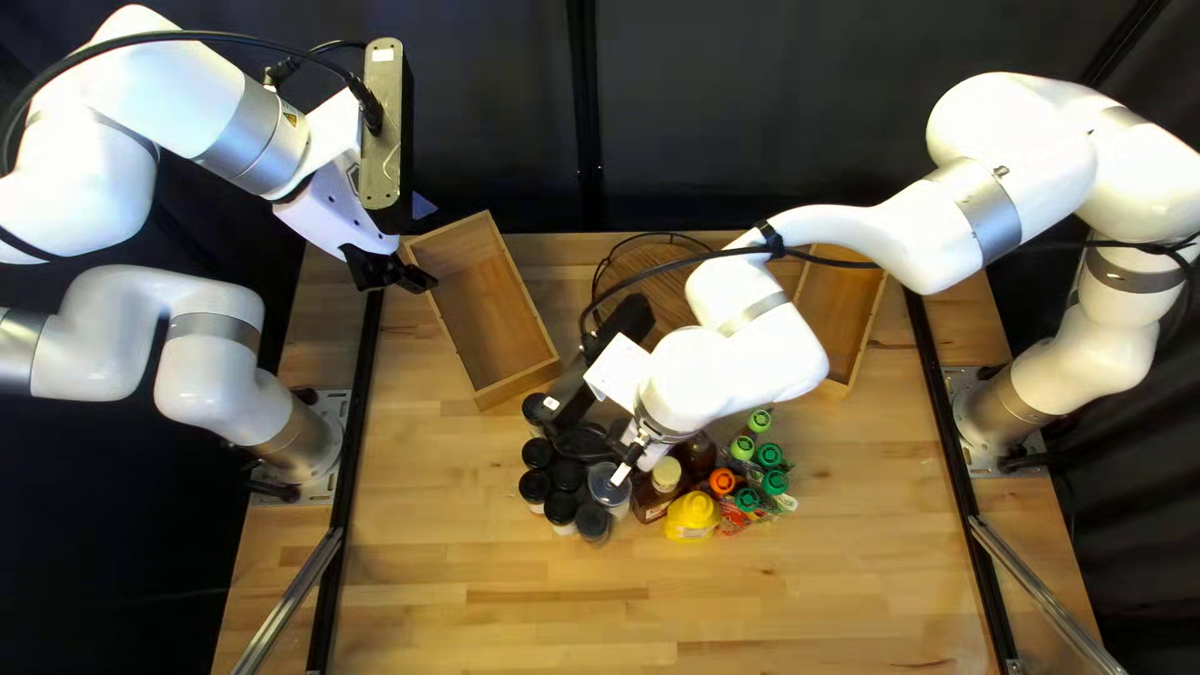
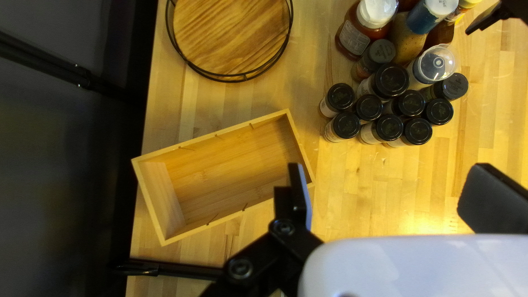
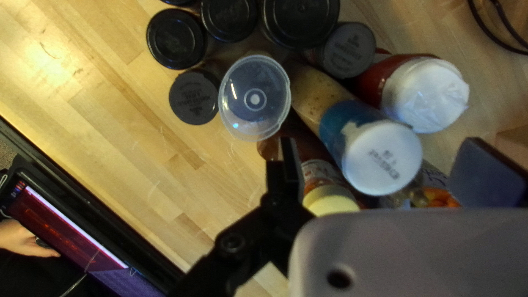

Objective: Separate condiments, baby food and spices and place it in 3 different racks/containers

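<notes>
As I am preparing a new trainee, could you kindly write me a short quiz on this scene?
1. True or false: the left gripper is shut.
2. In the top left view, what lies between the left box and the right box?
A. a folded towel
B. a round tray
C. a pair of scissors
3. Fill the gap: in the left wrist view, the jar nearest the left box has a ____ lid.

Key: 1. False, it is open. 2. B. 3. black.
</notes>
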You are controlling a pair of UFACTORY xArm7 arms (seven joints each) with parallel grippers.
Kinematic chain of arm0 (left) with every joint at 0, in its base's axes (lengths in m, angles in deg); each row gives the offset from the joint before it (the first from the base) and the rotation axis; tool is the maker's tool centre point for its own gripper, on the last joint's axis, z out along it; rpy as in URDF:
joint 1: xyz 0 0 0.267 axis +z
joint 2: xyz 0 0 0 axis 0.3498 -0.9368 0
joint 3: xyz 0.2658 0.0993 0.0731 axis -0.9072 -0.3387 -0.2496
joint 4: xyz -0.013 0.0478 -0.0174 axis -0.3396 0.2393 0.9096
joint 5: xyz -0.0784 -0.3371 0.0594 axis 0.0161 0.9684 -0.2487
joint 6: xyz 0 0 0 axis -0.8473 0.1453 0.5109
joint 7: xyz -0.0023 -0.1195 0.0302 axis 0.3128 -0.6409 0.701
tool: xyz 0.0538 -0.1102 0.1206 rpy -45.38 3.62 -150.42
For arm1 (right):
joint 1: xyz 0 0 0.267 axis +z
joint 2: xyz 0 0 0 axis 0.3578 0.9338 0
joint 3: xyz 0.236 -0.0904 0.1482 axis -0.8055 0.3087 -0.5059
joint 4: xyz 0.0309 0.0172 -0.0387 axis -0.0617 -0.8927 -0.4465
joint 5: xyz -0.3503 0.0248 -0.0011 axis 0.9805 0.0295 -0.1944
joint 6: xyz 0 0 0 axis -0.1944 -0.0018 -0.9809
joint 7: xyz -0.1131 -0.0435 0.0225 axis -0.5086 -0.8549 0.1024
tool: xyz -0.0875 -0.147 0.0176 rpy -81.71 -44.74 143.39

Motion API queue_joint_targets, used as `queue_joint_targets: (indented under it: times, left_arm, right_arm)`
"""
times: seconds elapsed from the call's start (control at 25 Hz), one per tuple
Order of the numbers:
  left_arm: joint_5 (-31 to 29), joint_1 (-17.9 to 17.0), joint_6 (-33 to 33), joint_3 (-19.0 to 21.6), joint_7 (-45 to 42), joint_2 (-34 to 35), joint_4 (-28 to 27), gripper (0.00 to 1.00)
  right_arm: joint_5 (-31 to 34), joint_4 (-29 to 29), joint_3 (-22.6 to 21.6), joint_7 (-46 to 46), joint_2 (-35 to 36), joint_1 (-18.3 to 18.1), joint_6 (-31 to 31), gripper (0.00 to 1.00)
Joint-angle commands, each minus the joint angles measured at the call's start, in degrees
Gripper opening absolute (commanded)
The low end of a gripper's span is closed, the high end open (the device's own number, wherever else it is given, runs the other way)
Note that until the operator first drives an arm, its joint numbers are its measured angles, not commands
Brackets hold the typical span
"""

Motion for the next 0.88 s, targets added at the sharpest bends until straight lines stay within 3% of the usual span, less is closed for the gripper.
queue_joint_targets:
  times: [0.04,0.48,0.88]
  left_arm:
    - [0.0,0.0,0.0,0.0,0.0,0.0,0.0,1.0]
    - [0.0,0.0,0.0,0.0,0.0,0.0,0.0,1.0]
    - [0.0,0.0,0.0,0.0,0.0,0.0,0.0,1.0]
  right_arm:
    - [0.57,1.15,0.33,1.23,-0.26,1.15,-1.53,0.01]
    - [0.18,7.68,-0.21,-1.61,1.54,2.21,-9.4,0.0]
    - [-1.48,22.5,-1.4,-11.69,3.99,2.35,-22.33,0.0]
